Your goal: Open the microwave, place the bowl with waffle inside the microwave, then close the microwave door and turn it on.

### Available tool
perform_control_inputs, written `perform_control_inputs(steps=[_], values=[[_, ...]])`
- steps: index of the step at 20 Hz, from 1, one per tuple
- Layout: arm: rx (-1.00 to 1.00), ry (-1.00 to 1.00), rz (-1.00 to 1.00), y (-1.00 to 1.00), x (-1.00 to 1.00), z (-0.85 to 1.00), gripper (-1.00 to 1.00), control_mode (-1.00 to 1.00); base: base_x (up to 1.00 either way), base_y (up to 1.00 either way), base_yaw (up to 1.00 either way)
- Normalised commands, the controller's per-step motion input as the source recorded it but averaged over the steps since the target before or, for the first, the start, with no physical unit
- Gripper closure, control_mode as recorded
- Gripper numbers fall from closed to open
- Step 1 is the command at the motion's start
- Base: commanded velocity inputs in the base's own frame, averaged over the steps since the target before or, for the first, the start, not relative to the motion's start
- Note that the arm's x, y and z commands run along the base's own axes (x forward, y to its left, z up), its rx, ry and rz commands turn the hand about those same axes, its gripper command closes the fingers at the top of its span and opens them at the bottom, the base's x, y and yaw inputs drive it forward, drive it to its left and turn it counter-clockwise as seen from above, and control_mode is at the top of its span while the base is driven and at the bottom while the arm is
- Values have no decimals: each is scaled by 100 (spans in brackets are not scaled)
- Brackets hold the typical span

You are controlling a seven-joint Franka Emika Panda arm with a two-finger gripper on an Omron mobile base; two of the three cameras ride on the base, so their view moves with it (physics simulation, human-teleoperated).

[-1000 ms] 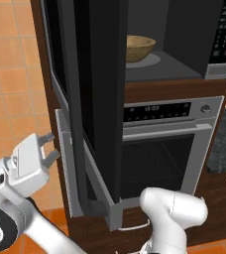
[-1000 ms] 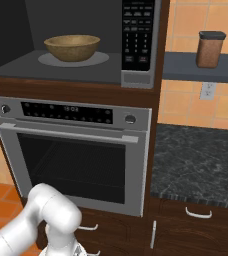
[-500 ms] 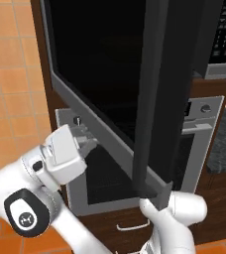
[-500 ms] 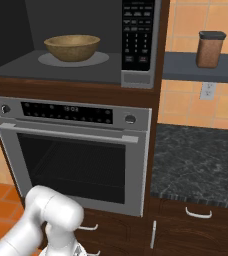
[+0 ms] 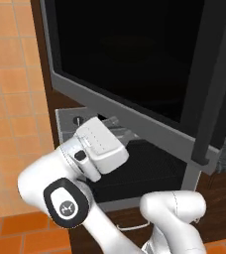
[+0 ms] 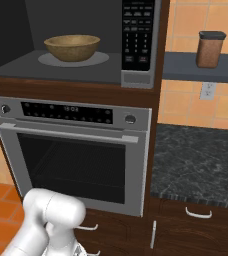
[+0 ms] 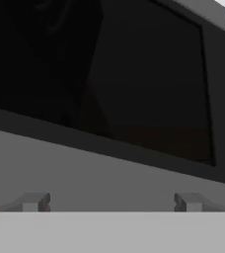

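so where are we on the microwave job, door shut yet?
Done: the tan wooden bowl sits on the round turntable inside the grey-framed microwave. In hand: closing. The wide black glass microwave door is swung partway, and the open two-finger gripper sits right up against its silver edge, holding nothing. Left: shut the door fully, then press start on the black button keypad.

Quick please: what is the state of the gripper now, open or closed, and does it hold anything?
Gripper: open, fingertips wide apart, holding nothing; it points at the black glass of the microwave door.
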Motion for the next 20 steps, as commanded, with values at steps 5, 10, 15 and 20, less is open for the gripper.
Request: perform_control_inputs(steps=[5, 10, 15, 20], values=[[10, 0, 11, -63, 3, 13, -100, -100, 0, 0, 0], [13, 0, 23, -48, 22, 14, -100, -100, 0, 0, 0], [13, 0, 26, -32, 32, 12, -100, -100, 0, 0, 0], [8, 0, 27, -8, 36, 6, -100, -100, 0, 0, 0]])
